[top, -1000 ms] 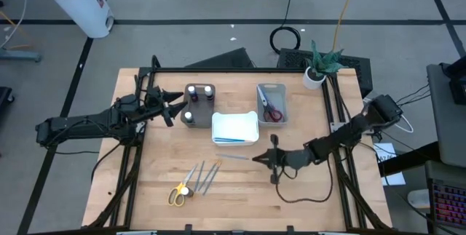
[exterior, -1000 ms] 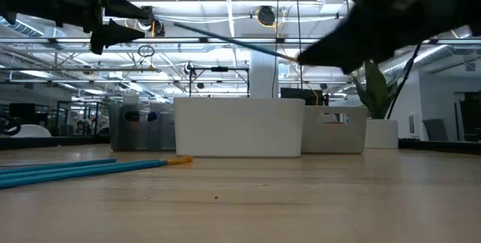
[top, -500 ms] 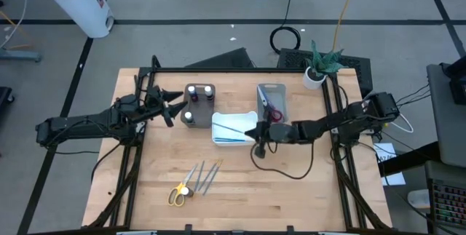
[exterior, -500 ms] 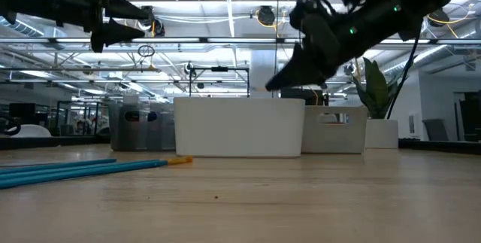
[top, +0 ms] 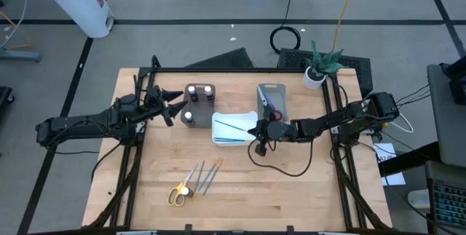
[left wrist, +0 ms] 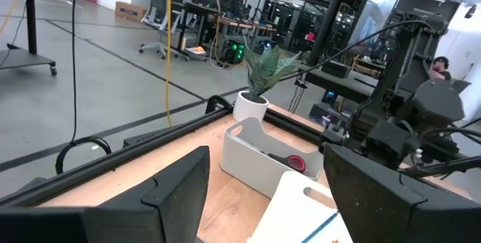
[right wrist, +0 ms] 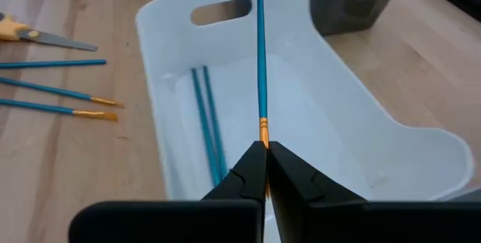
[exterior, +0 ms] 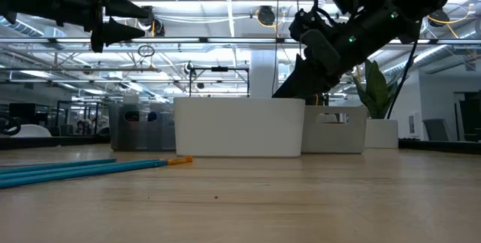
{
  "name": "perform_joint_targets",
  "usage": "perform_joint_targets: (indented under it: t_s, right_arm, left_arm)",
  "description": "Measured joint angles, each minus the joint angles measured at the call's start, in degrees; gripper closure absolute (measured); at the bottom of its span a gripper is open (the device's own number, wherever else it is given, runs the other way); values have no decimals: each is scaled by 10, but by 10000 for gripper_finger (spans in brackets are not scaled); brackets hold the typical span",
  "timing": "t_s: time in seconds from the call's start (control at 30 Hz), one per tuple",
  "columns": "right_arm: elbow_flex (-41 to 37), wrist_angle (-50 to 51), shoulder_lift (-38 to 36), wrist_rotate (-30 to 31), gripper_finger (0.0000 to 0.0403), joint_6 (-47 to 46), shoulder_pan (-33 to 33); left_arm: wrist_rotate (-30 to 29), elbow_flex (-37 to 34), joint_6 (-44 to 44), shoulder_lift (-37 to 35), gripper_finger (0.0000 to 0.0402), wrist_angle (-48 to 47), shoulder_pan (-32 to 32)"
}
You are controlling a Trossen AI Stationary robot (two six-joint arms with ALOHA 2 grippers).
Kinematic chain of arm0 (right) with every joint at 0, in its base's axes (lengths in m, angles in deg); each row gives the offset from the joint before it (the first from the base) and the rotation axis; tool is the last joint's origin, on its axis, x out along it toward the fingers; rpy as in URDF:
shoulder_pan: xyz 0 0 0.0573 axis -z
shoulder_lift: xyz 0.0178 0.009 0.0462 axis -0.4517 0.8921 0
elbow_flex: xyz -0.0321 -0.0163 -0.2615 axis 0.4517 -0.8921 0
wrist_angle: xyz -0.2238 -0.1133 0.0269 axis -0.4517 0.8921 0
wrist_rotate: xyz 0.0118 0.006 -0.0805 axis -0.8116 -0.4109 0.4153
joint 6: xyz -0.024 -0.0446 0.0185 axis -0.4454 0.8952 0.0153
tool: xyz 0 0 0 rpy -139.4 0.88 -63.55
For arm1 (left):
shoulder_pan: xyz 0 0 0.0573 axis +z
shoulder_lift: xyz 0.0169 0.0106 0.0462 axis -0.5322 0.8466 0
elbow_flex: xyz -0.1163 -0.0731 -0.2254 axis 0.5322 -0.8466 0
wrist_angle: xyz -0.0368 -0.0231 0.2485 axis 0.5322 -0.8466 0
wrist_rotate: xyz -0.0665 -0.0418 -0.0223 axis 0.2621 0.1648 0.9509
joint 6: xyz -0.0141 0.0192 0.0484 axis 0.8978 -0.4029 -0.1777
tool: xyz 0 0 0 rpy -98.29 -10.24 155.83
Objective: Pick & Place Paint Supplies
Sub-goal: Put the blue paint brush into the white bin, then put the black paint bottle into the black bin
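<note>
My right gripper (top: 258, 130) is shut on a thin blue brush (right wrist: 260, 55) that reaches out over the white tray (top: 234, 137) at mid-table. Two more blue brushes (right wrist: 204, 115) lie flat on that tray's floor. Several brushes (top: 206, 176) and yellow-handled scissors (top: 178, 193) lie on the table near its front edge. Dark bottles with white caps stand in a grey tray (top: 198, 105). Red-handled scissors (top: 272, 114) lie in another grey tray. My left gripper (top: 172, 107) hangs open at the table's left, holding nothing. My right gripper pinches the brush between its two fingertips (right wrist: 248, 169), just behind the orange band (right wrist: 263, 132) at one end. The fingers come from the table's right, slanting down, in line with the brush. The long blue handle sticks out ahead of the fingers, above the tray's floor.
A potted plant (top: 318, 68) stands at the far right corner. A black cable (top: 280, 171) loops on the table near my right arm. Bare wood lies between the white tray and the loose brushes.
My right gripper has carried the brush from the middle of the table toward the far edge, over the white tray, and has tipped further down. Most of this happened early in the second. The brush now points across the tray. The gripper stayed shut.
</note>
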Motion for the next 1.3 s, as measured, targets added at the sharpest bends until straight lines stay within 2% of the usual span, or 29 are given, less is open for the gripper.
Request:
perform_joint_targets:
  t_s: [0.3, 0.43, 0.67, 0.8, 0.97, 1.17, 1.3]
  right_arm:
    - [0, 0, 0, 0, 393, -3, 4]
    - [0, 0, 0, 0, 360, -1, 4]
    - [0, -23, -16, -1, 280, 36, 4]
    - [0, -27, -62, -1, 245, 75, 4]
    - [0, -22, -160, -1, 221, 72, 5]
    - [0, 33, -261, -1, 222, 87, 3]
    - [0, 77, -286, -1, 229, 79, 2]
  left_arm:
    - [0, 0, 0, 0, 133, 0, 0]
    - [0, 0, 0, 0, 133, 0, 0]
    - [1, 0, 4, 0, 133, -4, 0]
    - [1, 0, 3, 0, 133, -9, 0]
    - [1, 0, 1, 0, 133, -9, 0]
    - [1, 0, 0, 0, 133, -9, 0]
    - [1, 0, 0, 0, 133, -9, 0]
